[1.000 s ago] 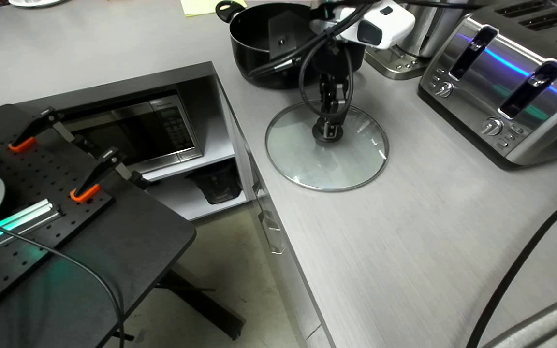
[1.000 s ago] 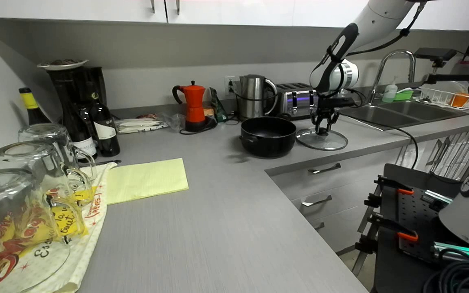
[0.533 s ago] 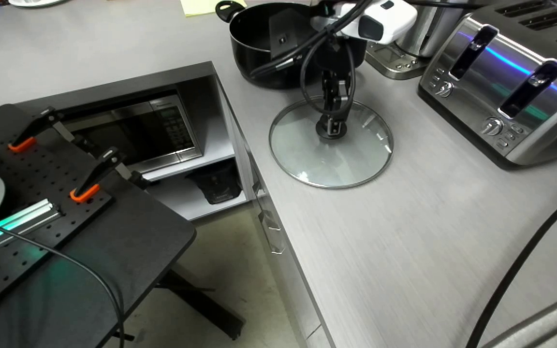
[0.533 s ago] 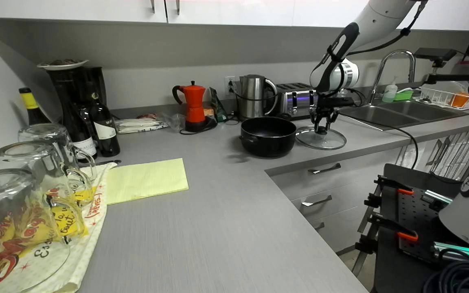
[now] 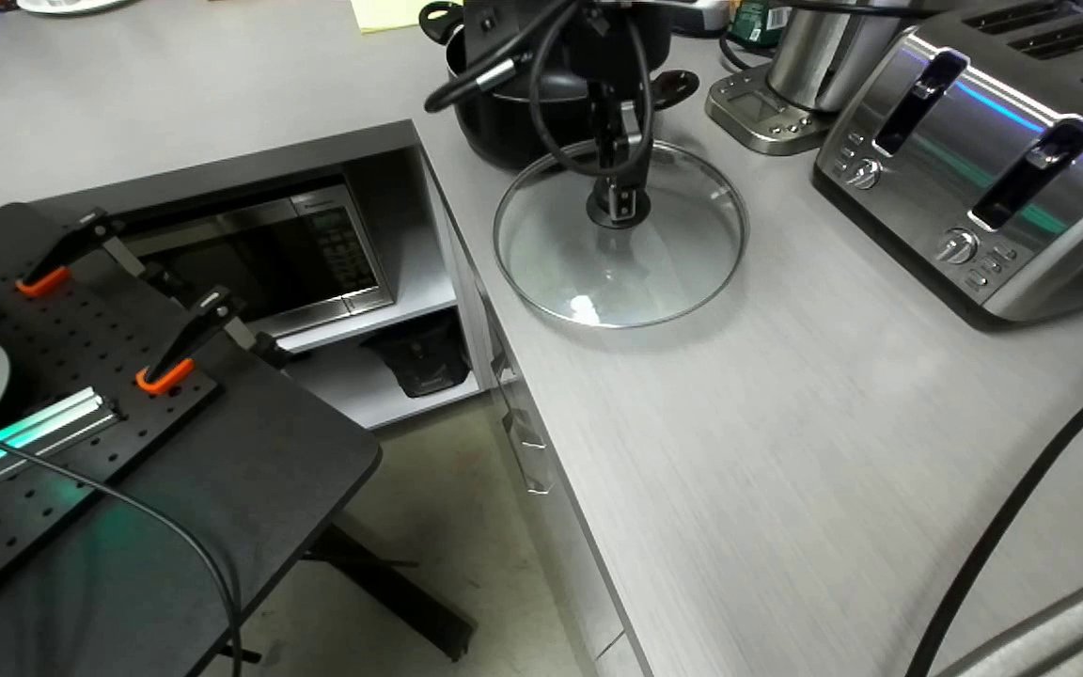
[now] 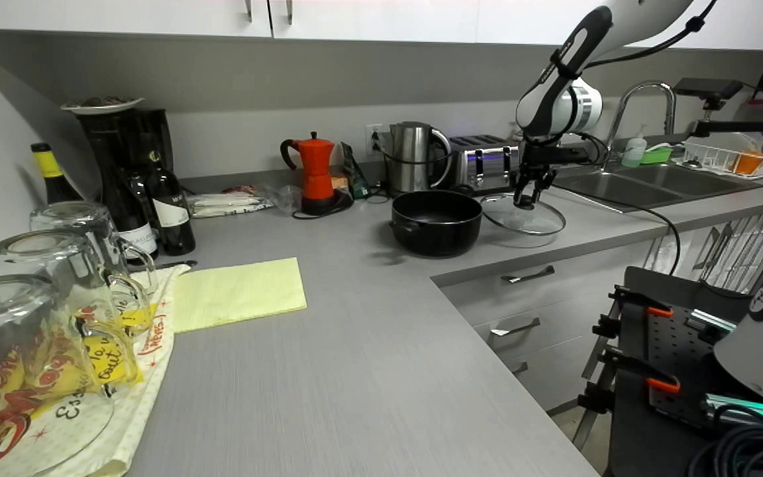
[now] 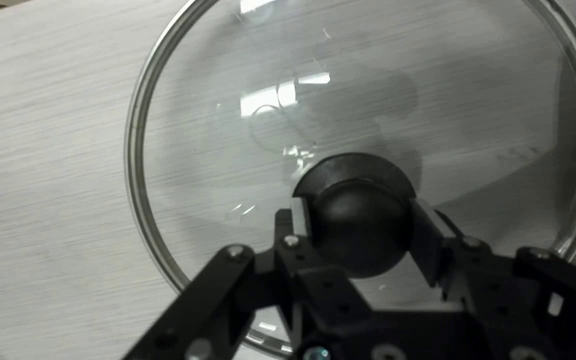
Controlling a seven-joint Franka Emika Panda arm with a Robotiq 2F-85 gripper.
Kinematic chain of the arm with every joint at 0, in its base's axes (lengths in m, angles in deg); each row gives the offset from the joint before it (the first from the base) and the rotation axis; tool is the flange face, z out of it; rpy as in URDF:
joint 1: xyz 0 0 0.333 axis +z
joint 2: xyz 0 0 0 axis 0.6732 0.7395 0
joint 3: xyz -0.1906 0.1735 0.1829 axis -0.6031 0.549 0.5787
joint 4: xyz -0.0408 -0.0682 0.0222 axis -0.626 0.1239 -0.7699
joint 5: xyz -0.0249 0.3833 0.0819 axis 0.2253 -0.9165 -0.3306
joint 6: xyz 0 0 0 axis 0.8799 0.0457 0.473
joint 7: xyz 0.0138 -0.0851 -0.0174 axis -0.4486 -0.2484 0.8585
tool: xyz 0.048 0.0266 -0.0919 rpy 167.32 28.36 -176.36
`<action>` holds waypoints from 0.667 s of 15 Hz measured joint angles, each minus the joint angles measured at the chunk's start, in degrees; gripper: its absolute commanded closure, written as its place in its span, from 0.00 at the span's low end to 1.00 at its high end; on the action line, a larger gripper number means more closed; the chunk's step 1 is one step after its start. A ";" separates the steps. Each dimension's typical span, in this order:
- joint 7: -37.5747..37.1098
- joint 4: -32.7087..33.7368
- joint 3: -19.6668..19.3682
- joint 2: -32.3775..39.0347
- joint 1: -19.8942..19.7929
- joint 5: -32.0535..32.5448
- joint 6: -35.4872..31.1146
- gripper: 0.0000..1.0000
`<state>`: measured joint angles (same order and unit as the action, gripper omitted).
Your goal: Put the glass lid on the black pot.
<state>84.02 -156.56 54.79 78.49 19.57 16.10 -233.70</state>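
The glass lid [image 5: 635,282] hangs a little above the counter in both exterior views [image 6: 544,222], with a faint shadow under its rim. It looks slightly tilted. In the wrist view the lid [image 7: 208,150] fills most of the picture. My gripper [image 7: 360,220] is shut on its black knob [image 7: 360,240], with one finger pad on each side. The gripper also shows from outside [image 5: 619,199] [image 6: 525,202]. The black pot [image 6: 436,232] stands upright and uncovered beside the lid. In an exterior view the arm hides much of the pot [image 5: 504,132], and the lid's rim overlaps its near side.
The toaster [image 5: 993,188] and the steel kettle [image 6: 411,159] stand along the wall behind the pot and lid. The counter's front edge runs close by the lid. A sink [image 6: 653,192] lies beyond the arm. A red moka pot [image 6: 316,169] stands further along.
The lid has risen off the counter with my gripper shut on its knob. In an exterior view, gripper and lid have shifted up the picture towards the pot. The pot has not moved.
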 measured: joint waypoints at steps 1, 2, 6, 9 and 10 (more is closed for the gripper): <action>1.10 -1.82 0.30 -1.84 0.10 0.00 -0.06 0.75; 2.35 -3.64 0.59 -3.73 0.23 0.00 -0.06 0.75; 7.03 -10.36 1.24 -10.87 1.21 0.14 -0.06 0.75; 9.71 -13.72 1.27 -15.24 2.21 0.47 0.07 0.75; 10.33 -14.38 1.27 -16.41 2.51 0.76 0.22 0.75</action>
<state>94.34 -170.94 56.06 62.08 22.08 16.86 -233.48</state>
